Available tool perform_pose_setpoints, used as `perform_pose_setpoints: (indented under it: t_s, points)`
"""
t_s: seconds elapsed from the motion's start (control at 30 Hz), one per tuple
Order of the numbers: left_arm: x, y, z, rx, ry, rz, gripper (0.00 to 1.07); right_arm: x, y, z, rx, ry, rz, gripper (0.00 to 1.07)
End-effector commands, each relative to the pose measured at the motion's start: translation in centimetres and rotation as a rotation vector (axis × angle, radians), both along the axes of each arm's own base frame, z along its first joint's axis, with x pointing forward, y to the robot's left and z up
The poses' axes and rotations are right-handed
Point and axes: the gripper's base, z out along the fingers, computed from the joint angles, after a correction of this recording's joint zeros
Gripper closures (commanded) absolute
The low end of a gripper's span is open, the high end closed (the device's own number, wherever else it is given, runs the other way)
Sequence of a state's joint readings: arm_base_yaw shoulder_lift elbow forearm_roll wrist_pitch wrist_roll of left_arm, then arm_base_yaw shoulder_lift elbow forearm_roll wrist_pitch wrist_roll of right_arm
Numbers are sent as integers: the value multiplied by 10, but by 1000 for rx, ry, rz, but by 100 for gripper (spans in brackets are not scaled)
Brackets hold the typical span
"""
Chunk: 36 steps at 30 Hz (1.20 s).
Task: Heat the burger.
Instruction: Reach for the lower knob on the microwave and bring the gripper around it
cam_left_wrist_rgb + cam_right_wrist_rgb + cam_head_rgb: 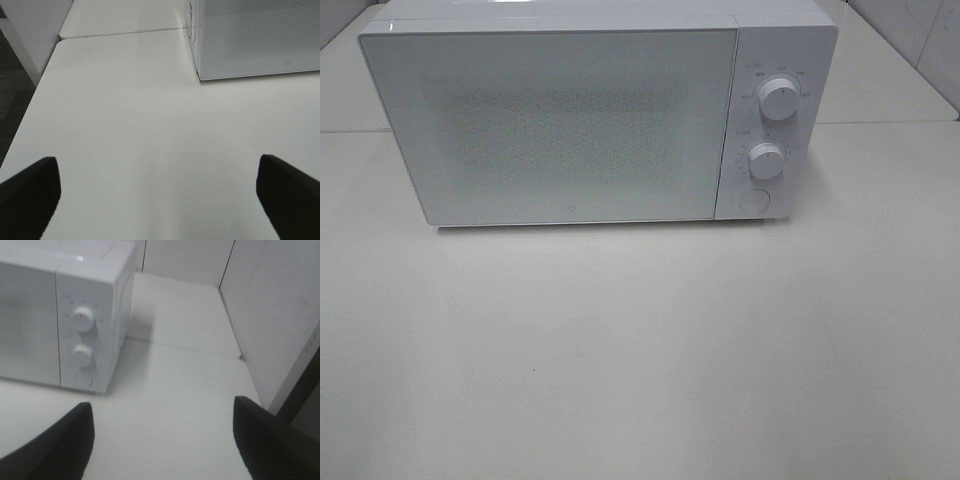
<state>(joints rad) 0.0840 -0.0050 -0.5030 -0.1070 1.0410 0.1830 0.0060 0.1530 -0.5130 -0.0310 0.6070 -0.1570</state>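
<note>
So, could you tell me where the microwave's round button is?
Exterior high view: on the microwave's right-hand control panel, the round button sits directly below the lower knob.

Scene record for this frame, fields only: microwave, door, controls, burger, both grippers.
microwave: white, on the table
door: shut
controls: upper knob, lower knob, round button below them
burger: not in view
left gripper: open, empty, over bare table by the microwave's door side
right gripper: open, empty, by the microwave's control side
</note>
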Motion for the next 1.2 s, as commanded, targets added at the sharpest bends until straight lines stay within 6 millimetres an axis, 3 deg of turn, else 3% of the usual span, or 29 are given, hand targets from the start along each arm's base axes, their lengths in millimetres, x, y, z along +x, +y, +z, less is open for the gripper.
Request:
perform_pose_setpoints:
  t_s: [0.03,0.1,0.3,0.47,0.57,0.97,1.2]
  points:
    - [-3,0,-1,-4,-22,5,5,14,0,7,-41,-99,8,31]
    - [-3,0,-1,-4,-22,5,6,36,1,-1,-28,-152,13,31]
    - [-3,0,-1,-4,-22,5,6,53,2,-9,6,-231,14,31]
    - [-3,0,-1,-4,-22,5,6,74,2,-28,20,-295,20,31]
    - [-3,0,-1,-4,-22,5,6,86,3,-42,21,-298,24,31]
    - [-3,0,-1,-4,-22,5,6,126,7,-63,-27,-260,69,31]
    - [-3,0,-1,-4,-22,5,6,154,8,-77,63,-310,77,31]
